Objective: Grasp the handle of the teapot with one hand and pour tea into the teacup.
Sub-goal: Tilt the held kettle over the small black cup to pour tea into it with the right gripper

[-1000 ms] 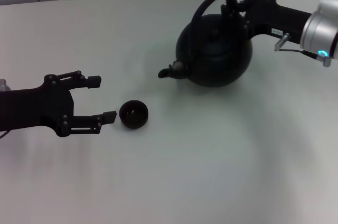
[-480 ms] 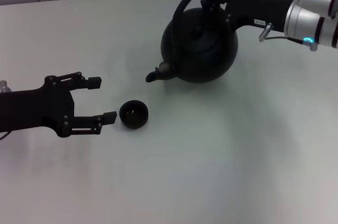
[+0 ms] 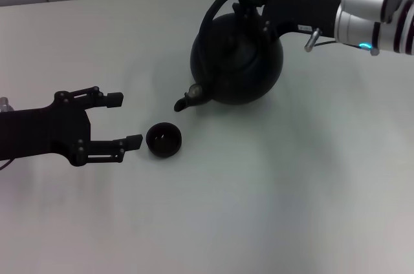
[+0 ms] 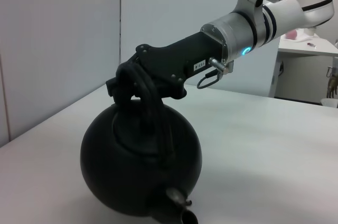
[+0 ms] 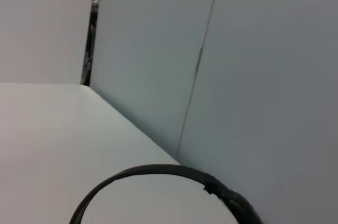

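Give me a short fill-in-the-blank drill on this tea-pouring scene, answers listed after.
1. The right end effector is shut on the teapot's ____.
2. The teapot's spout points toward the ____.
3. The left end effector sits beside the teacup with its jaws ____.

Missing words: handle; teacup; open

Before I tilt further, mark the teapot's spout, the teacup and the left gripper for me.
teapot (image 3: 184, 100), head view: on the short spout, low on its left side.
teacup (image 3: 163, 139), head view: middle of the small black bowl.
left gripper (image 3: 126, 119), head view: midway between its two open fingertips.
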Available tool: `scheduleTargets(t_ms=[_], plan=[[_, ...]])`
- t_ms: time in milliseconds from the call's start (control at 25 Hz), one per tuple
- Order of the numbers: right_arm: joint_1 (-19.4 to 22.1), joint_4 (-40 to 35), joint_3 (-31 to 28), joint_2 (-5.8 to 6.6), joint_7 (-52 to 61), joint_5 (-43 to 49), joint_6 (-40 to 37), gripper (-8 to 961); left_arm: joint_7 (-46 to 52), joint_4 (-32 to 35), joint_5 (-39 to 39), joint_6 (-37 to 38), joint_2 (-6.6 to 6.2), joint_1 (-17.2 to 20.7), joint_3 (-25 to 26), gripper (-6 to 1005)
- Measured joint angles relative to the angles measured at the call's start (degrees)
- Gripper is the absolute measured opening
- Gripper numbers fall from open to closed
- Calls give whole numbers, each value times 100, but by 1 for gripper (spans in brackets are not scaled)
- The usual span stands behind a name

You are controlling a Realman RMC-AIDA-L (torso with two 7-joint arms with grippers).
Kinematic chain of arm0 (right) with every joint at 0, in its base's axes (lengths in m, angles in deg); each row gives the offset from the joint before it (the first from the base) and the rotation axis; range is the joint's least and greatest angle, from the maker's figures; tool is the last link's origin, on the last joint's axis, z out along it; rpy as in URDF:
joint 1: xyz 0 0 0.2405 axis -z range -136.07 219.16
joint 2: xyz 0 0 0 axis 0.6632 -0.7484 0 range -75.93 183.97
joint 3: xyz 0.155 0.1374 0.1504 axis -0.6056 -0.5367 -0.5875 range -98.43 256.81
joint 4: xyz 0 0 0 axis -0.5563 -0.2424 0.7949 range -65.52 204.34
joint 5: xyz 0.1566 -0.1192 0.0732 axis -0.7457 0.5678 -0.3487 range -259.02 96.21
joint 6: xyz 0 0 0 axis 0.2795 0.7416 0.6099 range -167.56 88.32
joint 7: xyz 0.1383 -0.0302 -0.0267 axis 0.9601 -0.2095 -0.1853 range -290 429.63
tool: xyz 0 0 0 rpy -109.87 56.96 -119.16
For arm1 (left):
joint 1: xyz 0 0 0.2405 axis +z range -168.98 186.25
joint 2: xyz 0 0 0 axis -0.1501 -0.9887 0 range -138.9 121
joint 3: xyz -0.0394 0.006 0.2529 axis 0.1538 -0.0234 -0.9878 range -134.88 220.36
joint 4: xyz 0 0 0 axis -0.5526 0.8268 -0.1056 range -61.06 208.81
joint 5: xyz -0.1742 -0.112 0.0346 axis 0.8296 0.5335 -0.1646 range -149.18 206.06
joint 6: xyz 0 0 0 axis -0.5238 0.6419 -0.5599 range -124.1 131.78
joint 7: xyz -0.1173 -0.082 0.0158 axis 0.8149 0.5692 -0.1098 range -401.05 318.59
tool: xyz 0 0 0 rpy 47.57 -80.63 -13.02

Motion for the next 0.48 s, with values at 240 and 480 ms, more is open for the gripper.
scheduleTargets(t_ms=[240, 480], plan=[[-27, -118, 277, -3, -1, -10, 31, 97, 0, 0, 0, -2, 0, 14, 0, 863], [-91, -177, 443, -5, -10, -23, 89, 97, 0, 0, 0, -1, 0, 22, 0, 863]])
